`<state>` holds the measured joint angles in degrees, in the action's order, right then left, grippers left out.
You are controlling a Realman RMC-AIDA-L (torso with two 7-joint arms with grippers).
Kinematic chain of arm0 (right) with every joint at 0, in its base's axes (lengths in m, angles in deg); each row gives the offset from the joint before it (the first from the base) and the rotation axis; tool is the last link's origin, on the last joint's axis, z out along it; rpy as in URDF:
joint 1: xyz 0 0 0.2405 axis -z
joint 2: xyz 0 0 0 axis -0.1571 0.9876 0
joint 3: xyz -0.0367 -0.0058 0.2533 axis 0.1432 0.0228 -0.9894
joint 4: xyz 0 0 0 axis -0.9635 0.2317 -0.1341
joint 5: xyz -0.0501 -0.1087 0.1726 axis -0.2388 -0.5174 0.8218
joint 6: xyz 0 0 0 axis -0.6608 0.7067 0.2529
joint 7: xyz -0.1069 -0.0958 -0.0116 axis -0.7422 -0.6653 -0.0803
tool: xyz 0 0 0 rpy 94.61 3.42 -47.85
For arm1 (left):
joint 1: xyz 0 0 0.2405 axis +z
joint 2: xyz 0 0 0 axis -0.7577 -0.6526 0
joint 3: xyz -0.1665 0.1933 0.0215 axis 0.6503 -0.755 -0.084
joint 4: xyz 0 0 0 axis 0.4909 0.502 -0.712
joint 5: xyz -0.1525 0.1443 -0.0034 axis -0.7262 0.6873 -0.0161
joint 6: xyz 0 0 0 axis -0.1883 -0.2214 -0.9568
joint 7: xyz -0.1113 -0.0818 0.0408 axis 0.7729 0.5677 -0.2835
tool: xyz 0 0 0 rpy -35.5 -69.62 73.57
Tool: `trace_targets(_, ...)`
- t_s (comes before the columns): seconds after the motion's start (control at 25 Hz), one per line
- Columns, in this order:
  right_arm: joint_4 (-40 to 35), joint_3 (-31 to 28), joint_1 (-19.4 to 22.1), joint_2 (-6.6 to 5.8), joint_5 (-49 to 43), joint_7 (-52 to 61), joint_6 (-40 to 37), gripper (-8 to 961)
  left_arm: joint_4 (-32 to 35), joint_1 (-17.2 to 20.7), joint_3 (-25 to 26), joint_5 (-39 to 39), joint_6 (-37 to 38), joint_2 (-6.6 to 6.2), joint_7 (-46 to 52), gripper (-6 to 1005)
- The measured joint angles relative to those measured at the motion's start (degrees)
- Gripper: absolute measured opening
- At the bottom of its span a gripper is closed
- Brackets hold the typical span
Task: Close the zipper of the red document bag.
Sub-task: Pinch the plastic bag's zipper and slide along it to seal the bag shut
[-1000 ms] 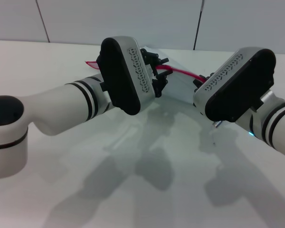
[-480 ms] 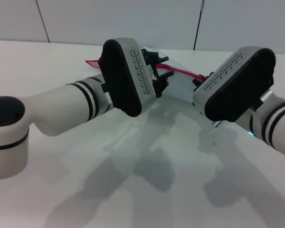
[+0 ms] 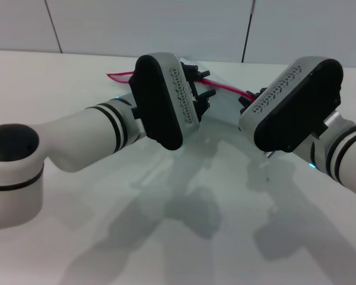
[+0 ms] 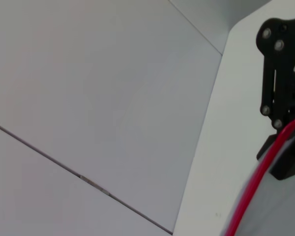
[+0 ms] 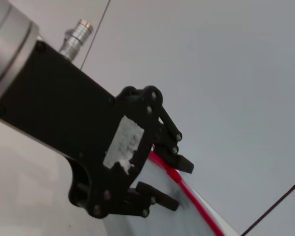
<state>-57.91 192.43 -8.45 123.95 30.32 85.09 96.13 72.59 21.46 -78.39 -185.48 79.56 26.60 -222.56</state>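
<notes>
The red document bag lies at the table's far side, mostly hidden behind both wrists. Its zipper shows as a red strip, with a loose end at the far left. My left gripper is at the bag's red edge. In the right wrist view the left gripper has its fingers apart, and the zipper runs between them, against one finger. My right gripper is at the strip's right part. In the left wrist view the zipper leads up to the right gripper. No slider can be made out.
The white table carries only the arms' shadows in front. A panelled wall rises just behind the bag. The two bulky wrist housings stand close together above the bag.
My left wrist and gripper have shifted a little to the right along the red strip, uncovering more of its left end. The right arm has barely moved.
</notes>
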Motion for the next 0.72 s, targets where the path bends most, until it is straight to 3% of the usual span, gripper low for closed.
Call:
trace_targets(0.28, -0.12, 0.12, 0.00, 0.04, 0.06, -0.16, 0.08, 47, -0.67, -0.61, -0.22, 0.00, 0.09, 0.74, -1.34, 321)
trace_targets(0.72, 0.25, 0.08, 0.00, 0.05, 0.06, -0.21, 0.08, 48, -0.70, -0.36, -0.17, -0.07, 0.03, 0.83, -1.39, 307)
